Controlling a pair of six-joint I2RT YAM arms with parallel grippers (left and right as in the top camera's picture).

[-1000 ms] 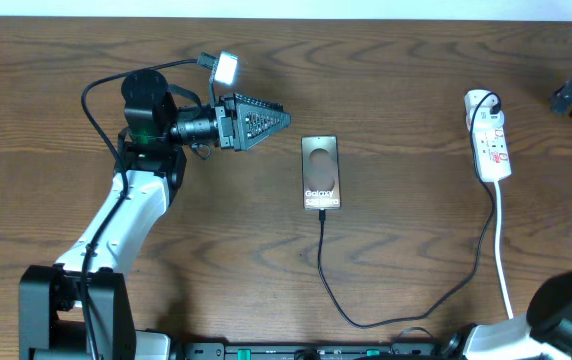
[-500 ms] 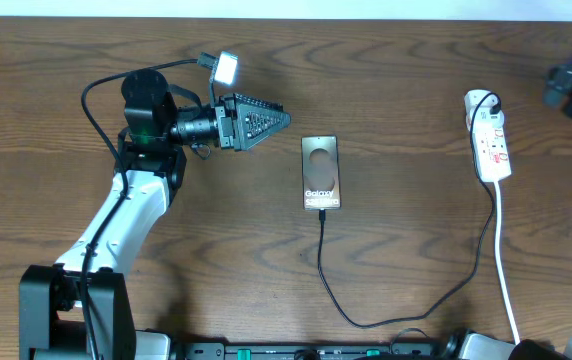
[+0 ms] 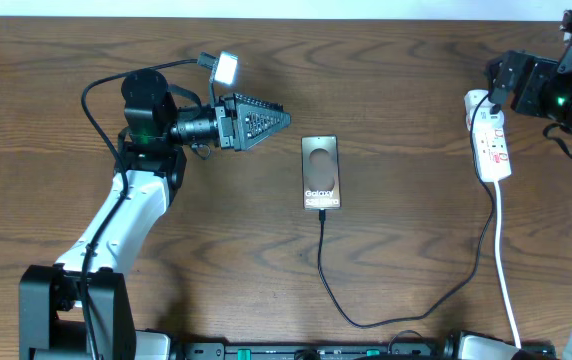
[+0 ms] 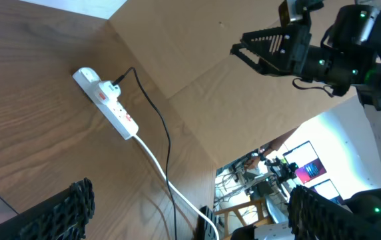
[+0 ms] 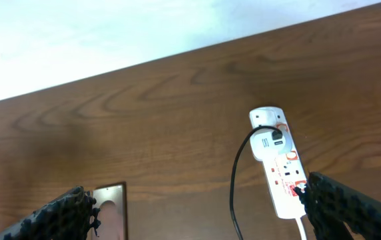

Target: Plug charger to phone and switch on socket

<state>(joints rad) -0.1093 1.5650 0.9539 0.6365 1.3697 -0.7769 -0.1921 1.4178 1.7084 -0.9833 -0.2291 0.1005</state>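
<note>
The phone (image 3: 321, 172) lies flat mid-table with "Galaxy" lettering, and its top shows in the right wrist view (image 5: 110, 203). The thin black charger cable (image 3: 323, 255) runs from the phone's near short edge, loops near the front edge and climbs to the black plug in the far end of the white socket strip (image 3: 492, 145). The strip also shows in the wrist views (image 4: 107, 103) (image 5: 280, 167). My right gripper (image 3: 501, 82) hangs open and empty above the strip's far end (image 5: 198, 200). My left gripper (image 3: 284, 119) is open and empty, left of and beyond the phone (image 4: 189, 197).
The strip's thicker white cord (image 3: 504, 260) runs to the front edge at the right. The left arm's base (image 3: 76, 300) stands at the front left. The table's far edge (image 5: 177, 50) lies just beyond the strip.
My right arm has swung in from the far right edge, and its gripper now hangs over the far end of the strip. The left arm, phone and cable have not moved.
</note>
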